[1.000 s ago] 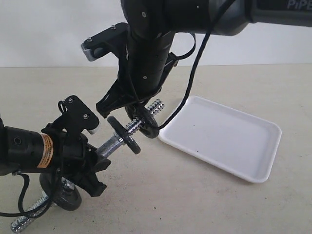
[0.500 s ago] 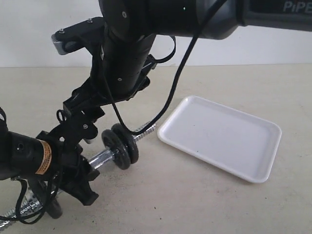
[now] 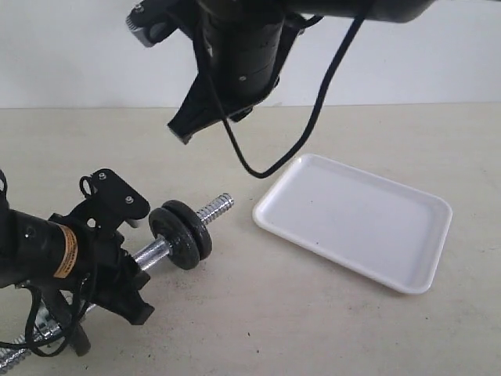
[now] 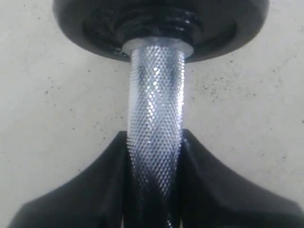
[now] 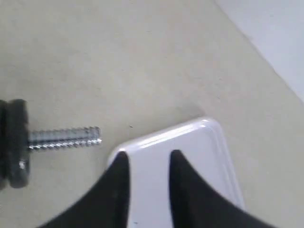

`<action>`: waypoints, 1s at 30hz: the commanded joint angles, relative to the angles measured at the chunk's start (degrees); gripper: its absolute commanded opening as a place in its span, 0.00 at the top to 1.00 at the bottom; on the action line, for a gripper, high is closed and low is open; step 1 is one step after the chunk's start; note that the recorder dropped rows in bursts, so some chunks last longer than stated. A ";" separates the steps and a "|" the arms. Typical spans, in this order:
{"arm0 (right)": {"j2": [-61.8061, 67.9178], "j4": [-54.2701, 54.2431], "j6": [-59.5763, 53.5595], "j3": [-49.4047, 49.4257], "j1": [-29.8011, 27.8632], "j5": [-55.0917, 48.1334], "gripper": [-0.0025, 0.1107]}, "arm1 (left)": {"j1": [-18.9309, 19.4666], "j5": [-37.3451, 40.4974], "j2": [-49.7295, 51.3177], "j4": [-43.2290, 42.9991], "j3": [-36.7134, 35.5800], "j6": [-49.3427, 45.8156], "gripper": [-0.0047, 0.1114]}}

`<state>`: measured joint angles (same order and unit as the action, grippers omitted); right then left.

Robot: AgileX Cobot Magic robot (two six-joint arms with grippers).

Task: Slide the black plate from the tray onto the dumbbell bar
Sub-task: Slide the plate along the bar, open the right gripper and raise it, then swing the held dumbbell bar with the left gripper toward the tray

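The dumbbell bar (image 3: 156, 252) points up and to the right, and my left gripper (image 3: 131, 265) is shut on its knurled middle (image 4: 156, 118). Two black discs sit pressed together on the bar; the outer one is the black plate (image 3: 196, 229), also seen in the wrist views (image 4: 161, 23) (image 5: 16, 142). Beyond the discs the threaded end (image 3: 215, 207) (image 5: 66, 137) sticks out bare. My right gripper (image 3: 182, 129) (image 5: 148, 159) hangs high above the bar, open, with nothing between its fingers. The white tray (image 3: 423, 262) (image 5: 209, 137) lies to the right and holds nothing.
The right arm's black body and a dangling cable (image 3: 258, 168) hang beyond and to the left of the tray. The bar's other threaded end (image 3: 16, 356) touches the beige table at the lower left. A white wall stands behind the table.
My right gripper has let go of the black plate, risen and drawn away from the bar. The plate now rests against the other disc. The left arm has lowered the bar.
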<state>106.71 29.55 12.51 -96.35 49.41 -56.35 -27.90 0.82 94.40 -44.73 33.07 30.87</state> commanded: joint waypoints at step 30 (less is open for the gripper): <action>-8.98 3.10 -6.61 -0.31 -0.36 -13.62 0.94 | -0.10 -12.29 4.50 27.15 16.38 14.74 0.92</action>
<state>98.64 32.02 6.49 -96.35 49.33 -69.83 -27.90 16.45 100.07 -16.25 46.02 45.27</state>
